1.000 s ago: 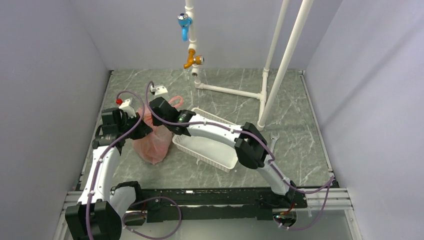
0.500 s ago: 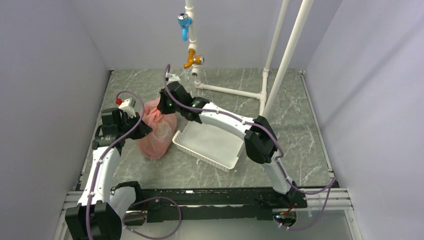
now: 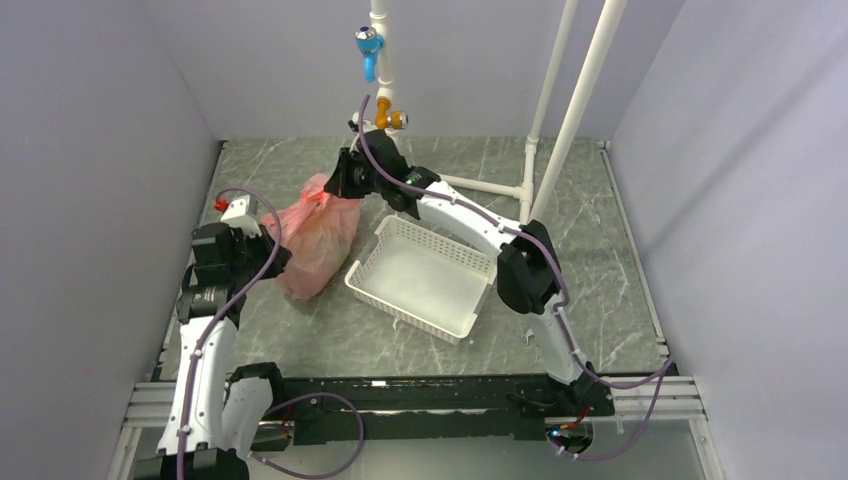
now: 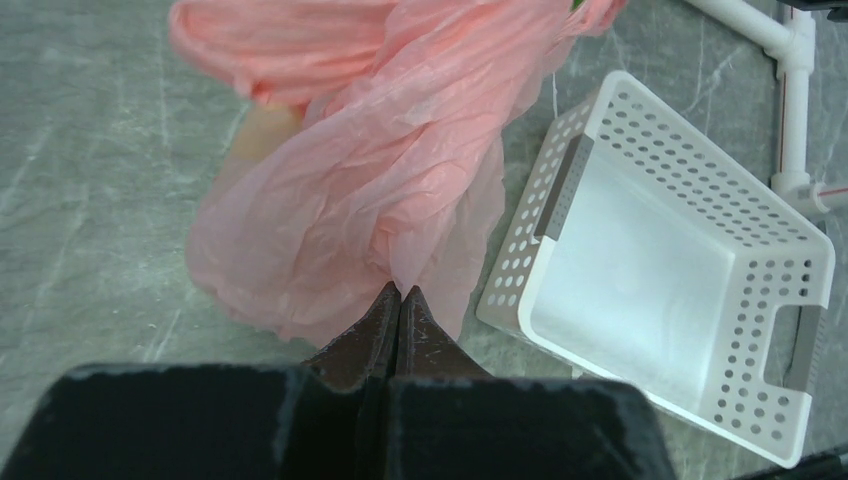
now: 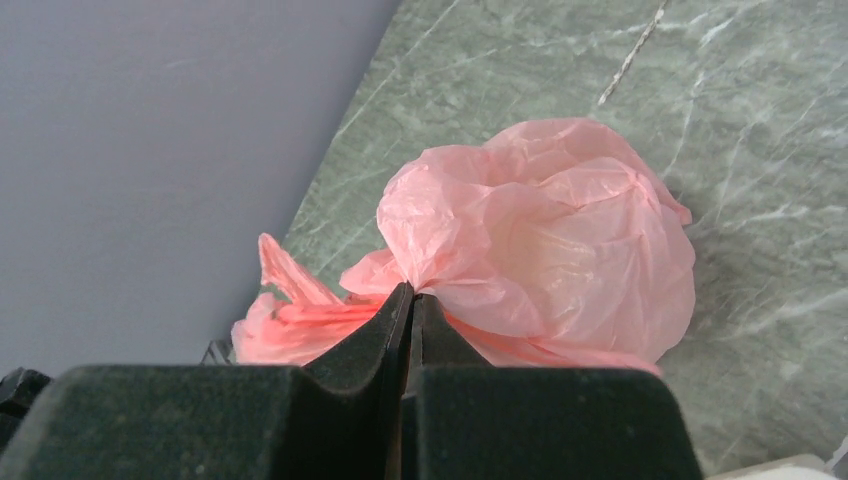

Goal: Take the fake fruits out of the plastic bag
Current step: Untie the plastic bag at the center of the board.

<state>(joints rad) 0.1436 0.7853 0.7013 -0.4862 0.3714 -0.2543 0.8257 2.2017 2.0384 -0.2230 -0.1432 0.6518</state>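
The right arm has swung away from the basket (image 3: 425, 280) toward the back of the surface (image 3: 600, 250), taking one end of the plastic bag (image 3: 315, 235) with it. The left arm has barely moved. The bag, a bunched heap a second ago, is now pulled out long and slanted between the two tools.

The right tool (image 5: 408, 292) is clenched on a gathered fold of pink film near the loop handles. The left tool (image 4: 400, 292) is clenched on the opposite, lower edge of the bag. The bag lies partly on the surface, just left of the empty basket. No fruit shows outright; only a pale yellowish shape (image 4: 262, 130) shows through the film, so the fruits seem to be inside.

The step in hand looks like stretching and opening the bag, with emptying not yet begun. The next move probably calls for finding the mouth. Either one tool lets go and regrips a single layer at the handles, or the closed end is raised so the fruits slide out. The thin film could slip or tear under a hard pull.
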